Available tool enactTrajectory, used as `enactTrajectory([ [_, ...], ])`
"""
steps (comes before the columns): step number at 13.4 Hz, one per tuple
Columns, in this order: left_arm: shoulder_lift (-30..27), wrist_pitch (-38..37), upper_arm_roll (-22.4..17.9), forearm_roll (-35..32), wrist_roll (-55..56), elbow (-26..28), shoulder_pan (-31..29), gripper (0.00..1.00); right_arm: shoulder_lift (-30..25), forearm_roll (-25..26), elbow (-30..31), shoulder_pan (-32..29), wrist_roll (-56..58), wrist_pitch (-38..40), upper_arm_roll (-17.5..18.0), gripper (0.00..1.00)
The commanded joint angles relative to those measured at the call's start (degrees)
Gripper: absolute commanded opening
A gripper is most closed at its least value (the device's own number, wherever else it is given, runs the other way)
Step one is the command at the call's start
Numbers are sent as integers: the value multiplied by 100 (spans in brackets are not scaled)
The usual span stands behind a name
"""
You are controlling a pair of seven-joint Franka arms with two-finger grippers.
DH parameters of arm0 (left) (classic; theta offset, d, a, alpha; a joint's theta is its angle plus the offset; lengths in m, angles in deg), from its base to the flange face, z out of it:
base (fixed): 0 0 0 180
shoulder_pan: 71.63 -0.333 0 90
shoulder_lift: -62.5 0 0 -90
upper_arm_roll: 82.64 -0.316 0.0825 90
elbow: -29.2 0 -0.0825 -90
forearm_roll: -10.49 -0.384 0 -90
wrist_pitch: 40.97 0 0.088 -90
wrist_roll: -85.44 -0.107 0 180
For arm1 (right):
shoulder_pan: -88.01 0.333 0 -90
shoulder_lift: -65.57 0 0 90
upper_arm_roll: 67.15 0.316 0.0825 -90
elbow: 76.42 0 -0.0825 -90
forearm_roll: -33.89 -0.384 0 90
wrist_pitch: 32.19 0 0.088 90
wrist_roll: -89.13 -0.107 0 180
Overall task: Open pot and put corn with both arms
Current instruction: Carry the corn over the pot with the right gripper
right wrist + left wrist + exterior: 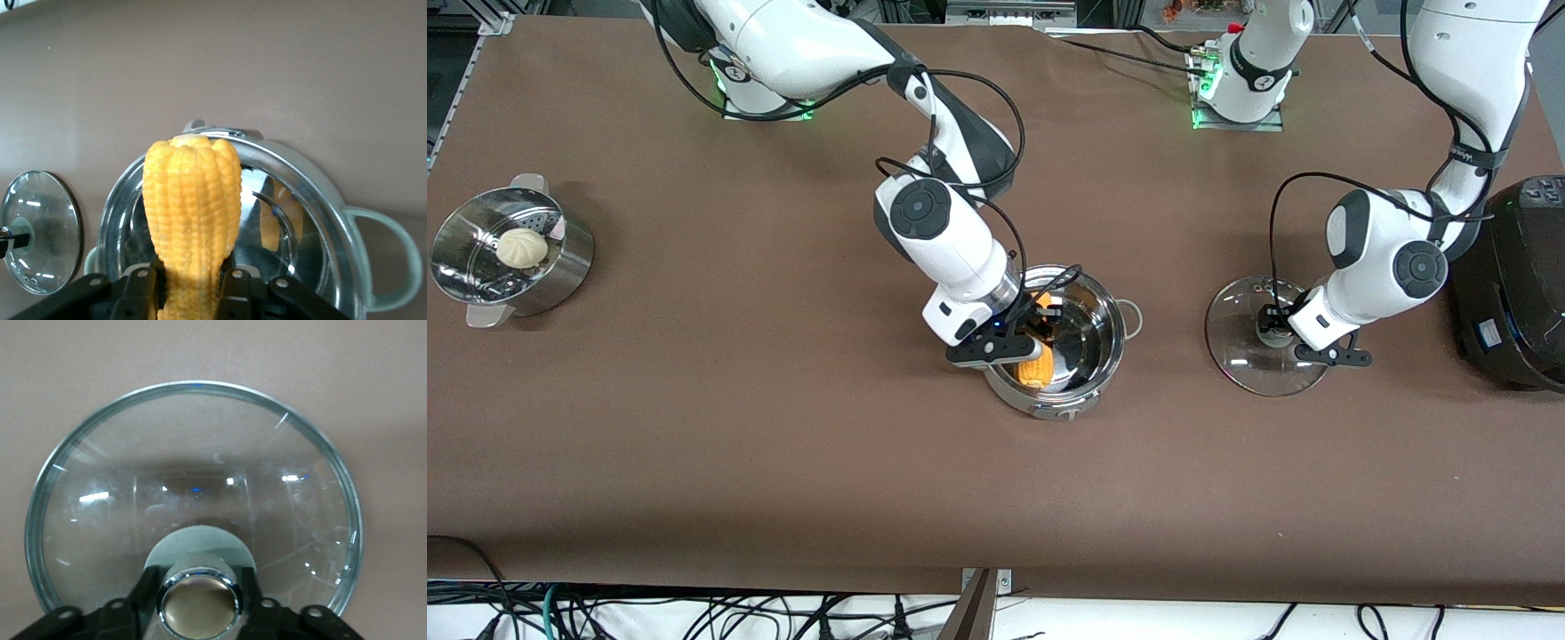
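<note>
The shiny steel pot (1100, 331) stands open at mid-table, and the right wrist view shows it (303, 213) too. My right gripper (1040, 336) is shut on the yellow corn (1037, 366) and holds it over the pot's inside, at the rim on the right arm's side. In the right wrist view the corn (193, 200) sticks out from my right gripper (193, 290). My left gripper (1272, 327) is opening around the beige knob (199, 603) of the glass lid (1249, 360), which is low over the table beside the pot, toward the left arm's end.
A perforated steamer basket (560, 267) with a white bun (522, 247) stands at the right arm's end. A big black rice cooker (1516, 284) stands at the left arm's end, close beside the lid.
</note>
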Motion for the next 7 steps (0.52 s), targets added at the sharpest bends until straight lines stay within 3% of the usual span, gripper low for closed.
enactTrajectory([
  [1,78,10,24,-88,-99,-56,-148,100,255,-95,-99,60,-29,-265,13,20],
  [7,-807,-454,41,-79,-82,-258,-394,100,458,-289,-90,253,-405,-468,4,21],
])
